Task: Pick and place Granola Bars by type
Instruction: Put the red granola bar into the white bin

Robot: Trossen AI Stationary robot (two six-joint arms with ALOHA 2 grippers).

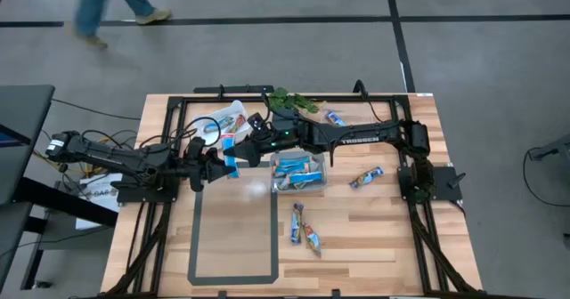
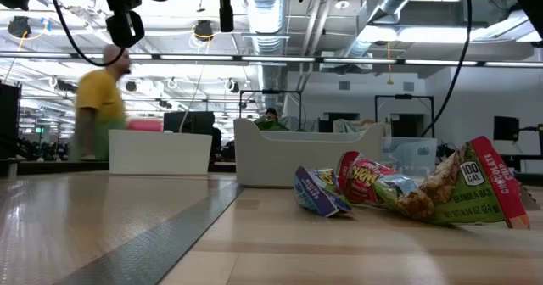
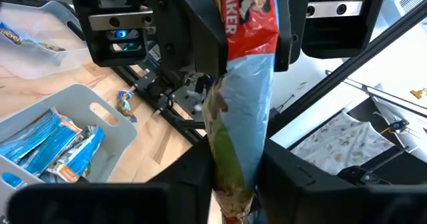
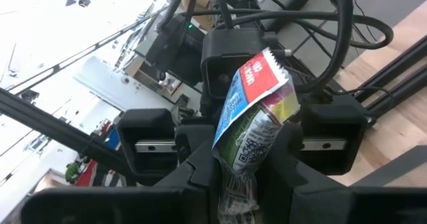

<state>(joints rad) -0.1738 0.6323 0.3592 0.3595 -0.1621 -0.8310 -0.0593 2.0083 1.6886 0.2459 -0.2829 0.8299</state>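
Note:
One granola bar (image 1: 232, 157), with a blue, green and red wrapper, hangs in the air between my two grippers, left of the grey bin (image 1: 318, 180). My left gripper (image 1: 220, 165) is shut on one end and my right gripper (image 1: 249, 150) on the other. The left wrist view shows the bar (image 3: 243, 97) running from my left gripper (image 3: 237, 184) up into the right one. The right wrist view shows the same bar (image 4: 257, 124) rising from my right gripper (image 4: 243, 177). Blue bars (image 1: 298, 167) lie in the grey bin. Loose bars (image 1: 366, 178) (image 1: 305, 228) lie on the table. My left gripper pinches the bar between its two fingers at the green and brown end (image 3: 230, 177), coming level from the table's left. The bar is lifted clear of the table. My right gripper pinches the same bar near its red end (image 4: 240, 187), above the blue panel. It comes level from the table's right, and the red end stands out past the fingers.
A white bin (image 1: 233, 110) with bars stands at the far left of the table, and a green plant sprig (image 1: 294, 99) lies at the far edge. One bar (image 1: 334, 117) lies near it. A grey taped rectangle (image 1: 233, 232) marks the near left. A person (image 1: 111, 10) walks beyond the table.

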